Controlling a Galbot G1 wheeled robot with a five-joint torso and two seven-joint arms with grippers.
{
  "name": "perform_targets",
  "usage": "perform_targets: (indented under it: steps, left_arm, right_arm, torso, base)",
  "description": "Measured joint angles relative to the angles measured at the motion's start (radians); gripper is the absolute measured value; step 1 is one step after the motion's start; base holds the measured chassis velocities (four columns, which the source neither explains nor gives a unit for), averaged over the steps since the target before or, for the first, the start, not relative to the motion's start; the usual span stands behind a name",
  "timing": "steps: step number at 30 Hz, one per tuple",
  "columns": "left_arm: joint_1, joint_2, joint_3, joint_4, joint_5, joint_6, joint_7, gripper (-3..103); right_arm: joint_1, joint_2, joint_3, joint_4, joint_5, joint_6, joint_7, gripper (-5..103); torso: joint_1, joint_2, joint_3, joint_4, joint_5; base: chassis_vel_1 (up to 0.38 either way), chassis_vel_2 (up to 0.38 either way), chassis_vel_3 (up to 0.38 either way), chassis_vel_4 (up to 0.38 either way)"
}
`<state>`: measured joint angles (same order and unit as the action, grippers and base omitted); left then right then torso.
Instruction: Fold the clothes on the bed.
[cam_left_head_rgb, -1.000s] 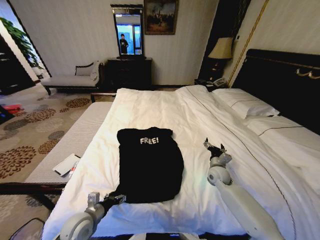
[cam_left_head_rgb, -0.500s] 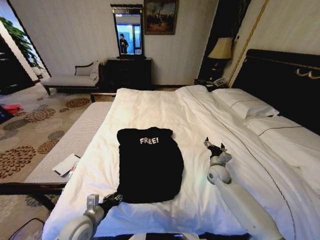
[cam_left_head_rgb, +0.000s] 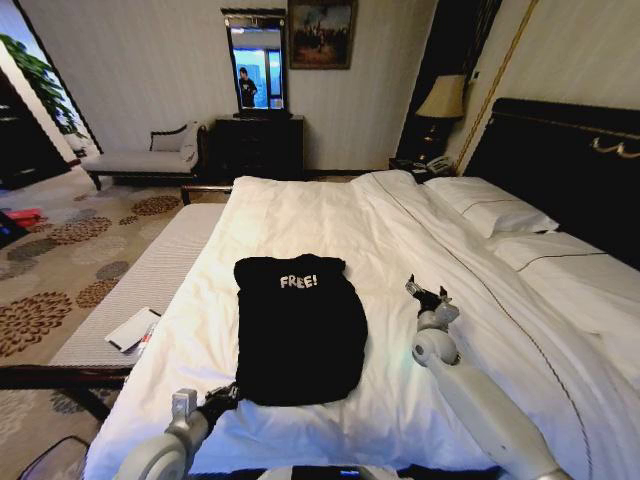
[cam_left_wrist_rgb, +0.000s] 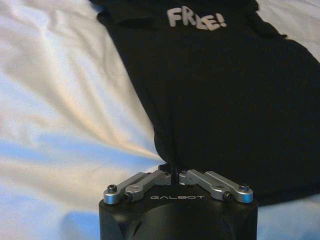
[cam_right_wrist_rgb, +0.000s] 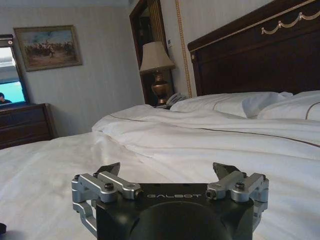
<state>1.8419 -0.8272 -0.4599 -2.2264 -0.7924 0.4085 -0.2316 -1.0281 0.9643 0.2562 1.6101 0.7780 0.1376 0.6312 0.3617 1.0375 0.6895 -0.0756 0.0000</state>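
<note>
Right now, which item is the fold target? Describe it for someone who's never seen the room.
On the big white bed, near the foot, lies a black T-shirt. White "FREE!" lettering across its chest distinguishes it from the white flat item on the bench beside the bed.

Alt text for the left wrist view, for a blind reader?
The left gripper, fingers closed, sits at the near hem of a black T-shirt lying flat on the bed's white sheet. White lettering reading FREE! runs across the shirt's far end.
</note>
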Motion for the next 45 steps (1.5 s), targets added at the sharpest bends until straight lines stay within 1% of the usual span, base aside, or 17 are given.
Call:
perform_targets:
  steps: [5, 11, 16, 19, 21, 23, 30, 32, 34, 35, 37, 38, 41, 42, 43, 44, 45]
  left_arm:
    - [0.035, 0.029, -0.005, -0.042, 0.012, 0.0, -0.003, 2]
    - [0.072, 0.053, 0.002, -0.088, 0.061, -0.006, -0.003, 2]
    - [0.097, 0.071, 0.007, -0.108, 0.079, -0.007, -0.003, 2]
    - [0.136, 0.101, 0.002, -0.126, 0.106, -0.006, -0.001, 2]
    - [0.141, 0.11, 0.0, -0.129, 0.108, -0.006, -0.001, 2]
    - [0.144, 0.118, -0.006, -0.13, 0.109, -0.006, -0.001, 2]
    - [0.11, 0.112, -0.014, -0.095, 0.106, -0.006, -0.017, 2]
    - [0.108, 0.111, -0.015, -0.093, 0.106, -0.006, -0.019, -1]
    - [0.106, 0.107, -0.024, -0.094, 0.107, -0.006, -0.026, 10]
    - [0.109, 0.107, -0.029, -0.097, 0.109, -0.006, -0.028, 10]
    - [0.12, 0.107, -0.049, -0.118, 0.127, -0.006, -0.038, 21]
    - [0.12, 0.107, -0.049, -0.118, 0.127, -0.006, -0.038, 21]
    - [0.123, 0.095, -0.082, -0.167, 0.138, -0.006, -0.049, 37]
    - [0.123, 0.095, -0.082, -0.167, 0.138, -0.006, -0.049, 37]
    - [0.123, 0.088, -0.092, -0.183, 0.138, -0.005, -0.05, 42]
    - [0.121, 0.078, -0.105, -0.207, 0.134, -0.004, -0.051, 42]
    - [0.11, 0.061, -0.13, -0.249, 0.111, 0.001, -0.052, 53]
  right_arm:
    - [-0.012, 0.005, 0.008, -0.002, -0.004, 0.001, 0.001, 100]
    - [-0.017, 0.006, 0.008, -0.007, -0.01, -0.002, 0.031, 100]
    - [-0.029, 0.006, 0.013, -0.001, -0.014, -0.005, 0.04, 100]
    - [-0.043, 0.02, 0.028, -0.003, -0.024, -0.005, 0.04, 100]
    - [-0.049, 0.022, 0.033, -0.004, -0.027, -0.005, 0.04, 100]
    - [-0.053, 0.024, 0.038, -0.004, -0.031, -0.005, 0.039, 100]
    - [-0.039, 0.024, 0.027, -0.017, -0.034, -0.005, 0.037, 100]
    - [-0.038, 0.023, 0.025, -0.017, -0.034, -0.005, 0.036, 100]
    - [-0.035, 0.02, 0.018, -0.015, -0.024, -0.006, 0.035, 100]
    - [-0.035, 0.019, 0.017, -0.011, -0.017, -0.007, 0.035, 100]
    - [-0.042, 0.012, 0.012, 0.014, 0.018, -0.018, 0.036, 100]
    - [-0.042, 0.012, 0.012, 0.014, 0.018, -0.018, 0.036, 100]
    - [-0.055, 0.002, 0.007, 0.048, 0.043, -0.033, 0.038, 100]
    - [-0.055, 0.002, 0.007, 0.048, 0.043, -0.033, 0.038, 100]
    - [-0.056, -0.001, 0.005, 0.054, 0.046, -0.036, 0.039, 100]
    - [-0.056, -0.004, 0.002, 0.059, 0.05, -0.038, 0.039, 100]
    - [-0.053, -0.009, -0.001, 0.067, 0.06, -0.039, 0.039, 100]
  torso:
    - [0.0, 0.0, 0.0, 0.0, 0.0]
    - [0.0, 0.0, 0.0, 0.0003, 0.0]
    - [0.0, 0.0, 0.0, 0.0001, -0.0001]
    - [0.0, 0.0, 0.0, 0.0003, 0.0002]
    - [0.0, 0.0, 0.0, 0.0003, 0.0002]
    - [0.0, 0.0, 0.0, -0.0003, 0.0]
    - [0.0, 0.0, 0.0, 0.0002, -0.0001]
    - [0.0, 0.0, 0.0, 0.0002, -0.0001]
    - [0.0, 0.0, 0.0, 0.0003, -0.0002]
    - [0.0, 0.0, 0.0, 0.0001, 0.0]
    - [0.0, 0.0, 0.0, 0.0003, 0.0]
    - [0.0, 0.0, 0.0, 0.0003, 0.0]
    - [0.0, 0.0, 0.0, -0.0001, -0.0001]
    - [0.0, 0.0, 0.0, -0.0001, -0.0001]
    - [0.0, 0.0, 0.0, -0.0002, 0.0]
    - [0.0, 0.0, 0.0, 0.0002, 0.0]
    - [0.0, 0.0, 0.0, 0.0003, 0.0002]
  base:
    - [0.0, 0.0, 0.0, 0.0]
    - [0.0, 0.0, 0.0, 0.0]
    - [0.0, 0.0, 0.0, 0.0]
    - [0.0, 0.0, 0.0, 0.0]
    - [0.0, 0.0, 0.0, 0.0]
    - [0.0, 0.0, 0.0, 0.0]
    - [0.0, 0.0, 0.0, 0.0]
    - [0.0, 0.0, 0.0, 0.0]
    - [0.0, 0.0, 0.0, 0.0]
    - [0.0, 0.0, 0.0, 0.0]
    - [0.0, 0.0, 0.0, 0.0]
    - [0.0, 0.0, 0.0, 0.0]
    - [0.0, 0.0, 0.0, 0.0]
    - [0.0, 0.0, 0.0, 0.0]
    - [0.0, 0.0, 0.0, 0.0]
    - [0.0, 0.0, 0.0, 0.0]
    - [0.0, 0.0, 0.0, 0.0]
